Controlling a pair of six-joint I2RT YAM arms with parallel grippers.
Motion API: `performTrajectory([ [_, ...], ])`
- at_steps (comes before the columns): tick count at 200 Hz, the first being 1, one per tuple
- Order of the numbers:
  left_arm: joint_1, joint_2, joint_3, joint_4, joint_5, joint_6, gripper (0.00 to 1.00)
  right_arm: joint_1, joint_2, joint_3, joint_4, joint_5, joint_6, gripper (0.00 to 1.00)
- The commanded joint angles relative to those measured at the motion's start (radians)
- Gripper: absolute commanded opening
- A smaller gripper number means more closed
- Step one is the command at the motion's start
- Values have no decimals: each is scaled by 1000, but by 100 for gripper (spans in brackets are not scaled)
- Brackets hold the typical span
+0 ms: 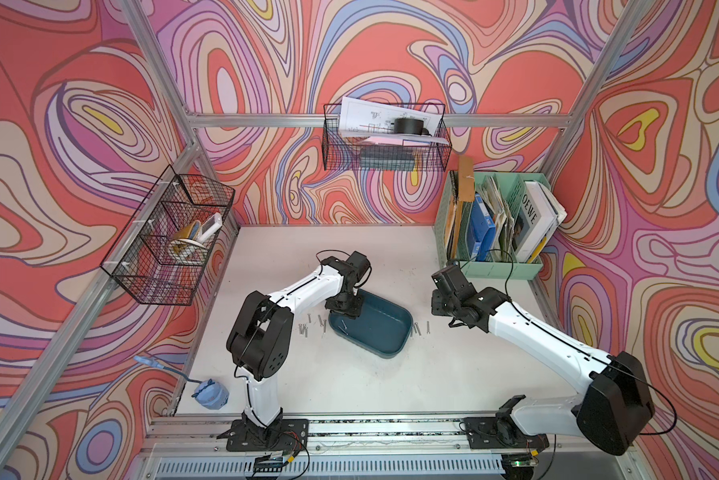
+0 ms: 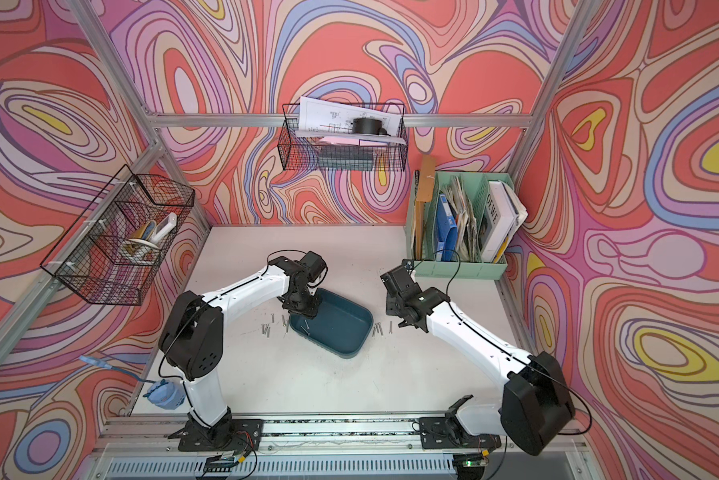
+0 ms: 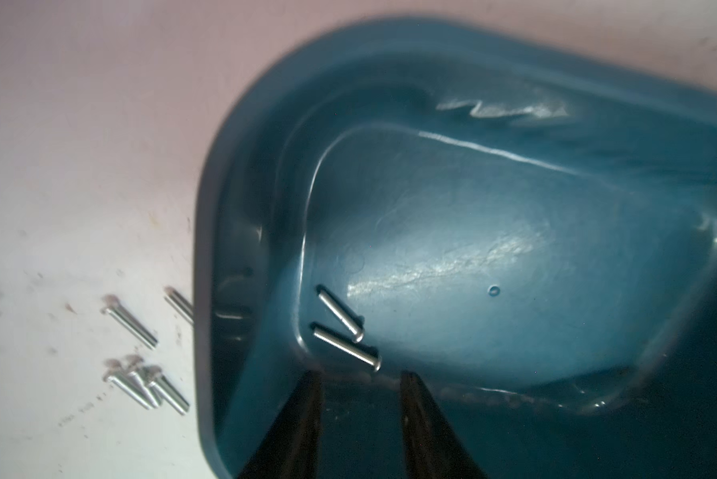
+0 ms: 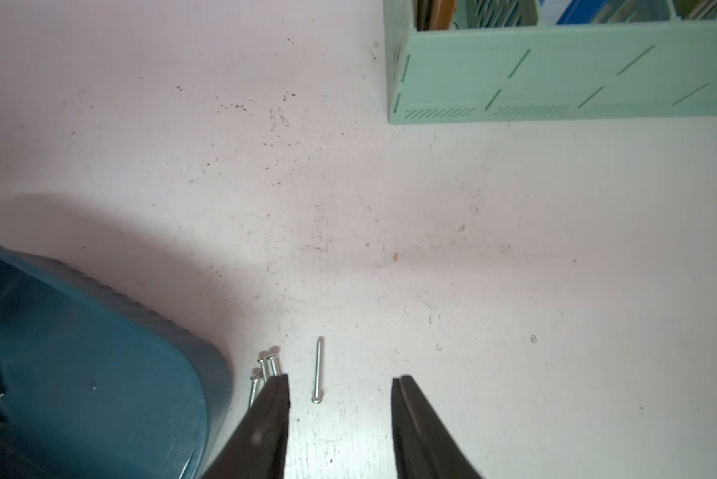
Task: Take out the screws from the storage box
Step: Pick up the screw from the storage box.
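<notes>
The storage box (image 1: 384, 332) (image 2: 337, 328) is a shallow dark teal tray in mid-table. Two screws (image 3: 340, 313) (image 3: 346, 346) lie side by side in one corner of its floor (image 3: 493, 232). My left gripper (image 3: 360, 375) (image 1: 343, 309) hangs over that corner, open and empty, its fingertips just short of the nearer screw. Several more screws (image 1: 307, 328) (image 3: 130, 321) lie on the table left of the tray. Others (image 1: 418, 329) (image 4: 317, 369) lie to its right. My right gripper (image 4: 340, 379) (image 1: 440, 308) is open above those, holding nothing; one finger (image 4: 273, 414) overlaps a small cluster (image 4: 265, 369).
A mint green file organizer (image 1: 495, 266) (image 4: 555, 83) with books stands at the back right. Black wire baskets hang on the left wall (image 1: 170, 241) and the back wall (image 1: 384, 137). A blue object (image 1: 210, 392) with a cable sits at the front left corner.
</notes>
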Motion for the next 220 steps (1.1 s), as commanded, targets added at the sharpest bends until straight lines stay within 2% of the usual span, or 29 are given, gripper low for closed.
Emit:
performTrajectory([
  [1,-11,-15,-35,-13,40,-167,38,-25,-26,-27,-9,14,-5,42],
  [59,-24,35,13,-89,-61,-301,38,-80,-68,-57,-20,-5,-49,42],
  [140,-31,128,82,-90,-126,-376,39,-145,-99,-69,-48,-23,-112,43],
  [220,-41,126,-42,13,-110,-485,33,-195,-99,-59,-59,-30,-184,43],
])
